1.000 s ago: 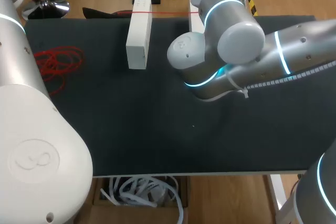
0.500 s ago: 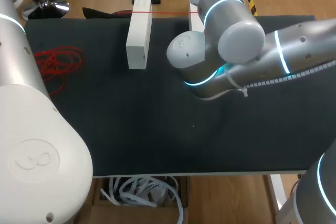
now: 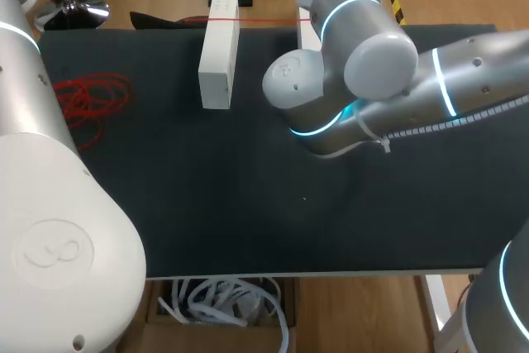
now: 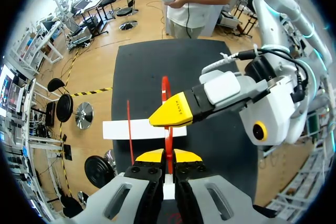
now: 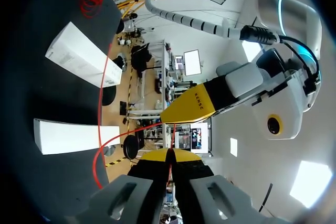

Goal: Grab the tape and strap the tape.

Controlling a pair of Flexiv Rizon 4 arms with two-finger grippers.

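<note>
The tape is a thin red strap. A taut length of it runs along the table's far edge, and a loose tangle lies at the left. In the left wrist view my left gripper is shut on the red tape. My right gripper pinches the same strand just ahead of it. In the right wrist view my right gripper is shut on the red tape, with the left gripper's yellow finger close ahead. Both grippers are out of the head view, past its top edge.
A long white box lies on the black table near its far edge. A second white box beside it is mostly hidden by my right arm. My left arm fills the near left corner.
</note>
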